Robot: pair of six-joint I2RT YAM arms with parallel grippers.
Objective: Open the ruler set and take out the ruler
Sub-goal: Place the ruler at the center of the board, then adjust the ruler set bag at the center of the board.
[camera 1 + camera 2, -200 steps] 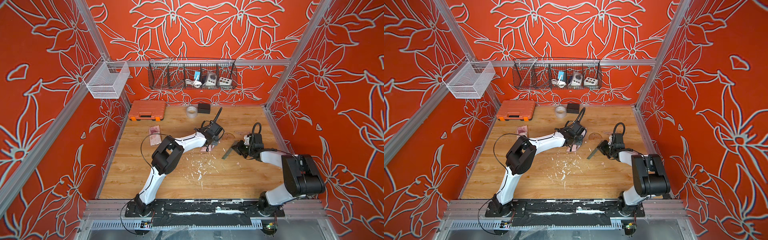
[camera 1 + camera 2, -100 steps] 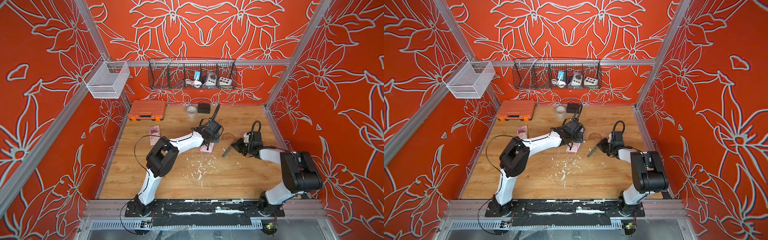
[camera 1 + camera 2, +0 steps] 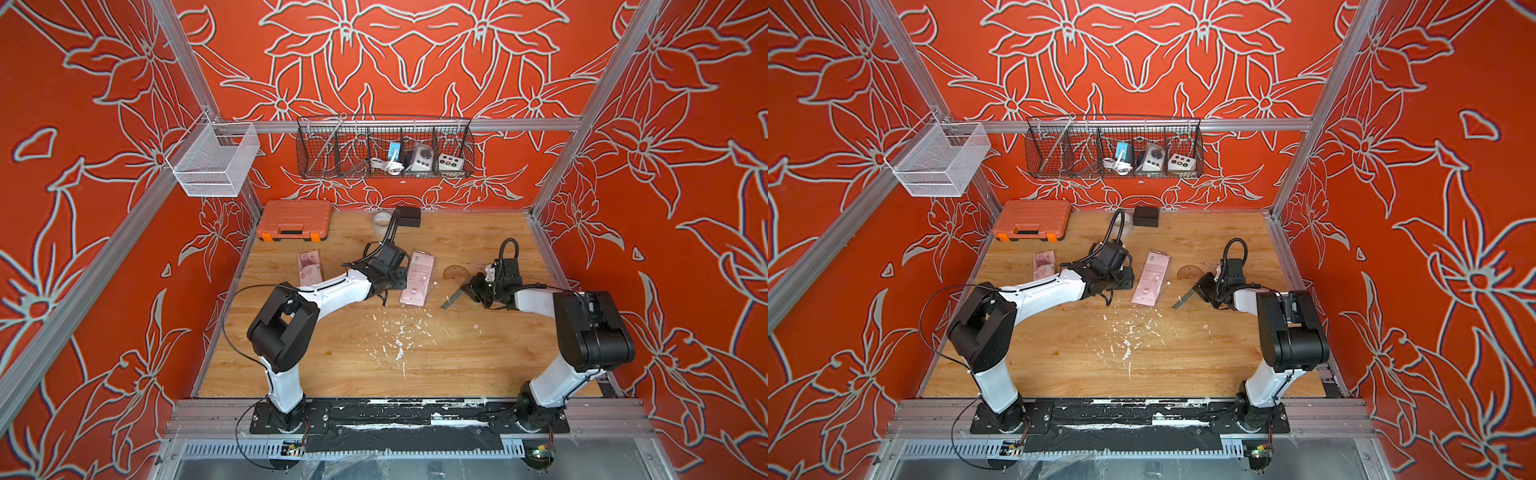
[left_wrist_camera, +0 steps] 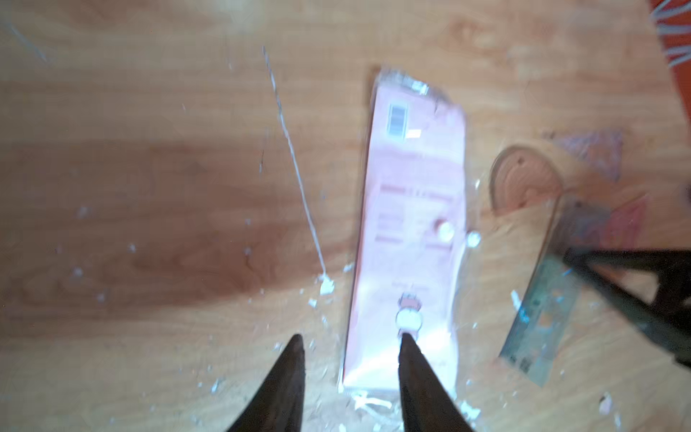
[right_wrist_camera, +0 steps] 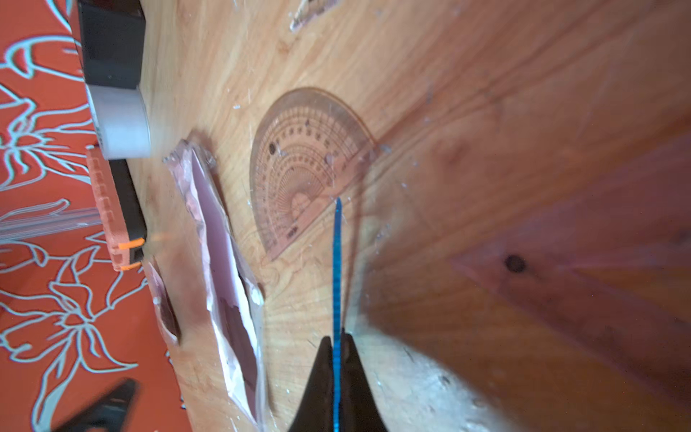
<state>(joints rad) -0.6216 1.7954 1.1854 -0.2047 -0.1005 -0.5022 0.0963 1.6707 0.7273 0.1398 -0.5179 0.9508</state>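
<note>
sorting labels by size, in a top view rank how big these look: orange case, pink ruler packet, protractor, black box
1. orange case
2. pink ruler packet
3. black box and protractor: look alike, not ranked

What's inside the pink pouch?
Only its pink printed card shows through the pouch; whether any tool lies behind the card is hidden. The protractor lies outside, beside it, and the ruler is in the right jaws.
</note>
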